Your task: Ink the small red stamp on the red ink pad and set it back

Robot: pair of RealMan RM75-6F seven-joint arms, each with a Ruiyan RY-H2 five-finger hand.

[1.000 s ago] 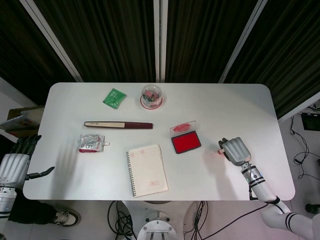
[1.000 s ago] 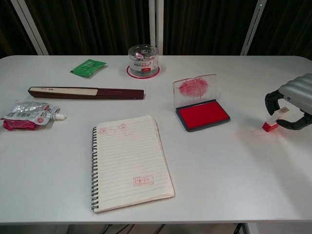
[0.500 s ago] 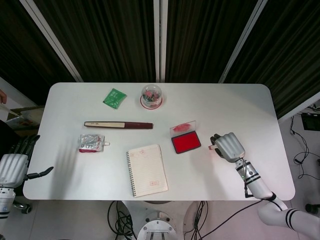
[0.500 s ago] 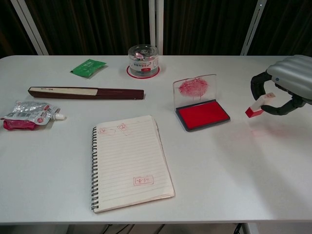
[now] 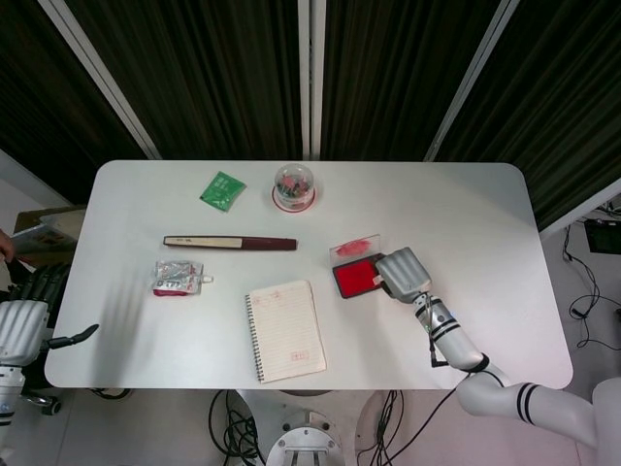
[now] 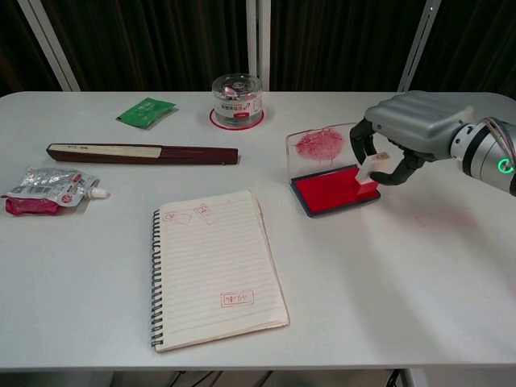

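Observation:
My right hand (image 6: pixel 407 133) holds the small red stamp (image 6: pixel 368 172), pinched in its fingertips, over the right edge of the red ink pad (image 6: pixel 332 190). The stamp's base is at or just above the ink surface; contact cannot be told. The pad's clear lid (image 6: pixel 322 147) stands upright behind it, smeared red. In the head view the right hand (image 5: pixel 403 274) covers the stamp and the right part of the ink pad (image 5: pixel 352 279). My left hand (image 5: pixel 26 319) hangs off the table's left edge, fingers apart and holding nothing.
A spiral notebook (image 6: pixel 214 268) with red stamp marks lies in front of the pad. A dark long case (image 6: pixel 142 152), a crumpled pouch (image 6: pixel 50 189), a green packet (image 6: pixel 145 110) and a clear round container (image 6: pixel 237 101) sit further left and back.
My right hand has carried the stamp leftward from the table's right side to the ink pad. The left hand has barely moved.

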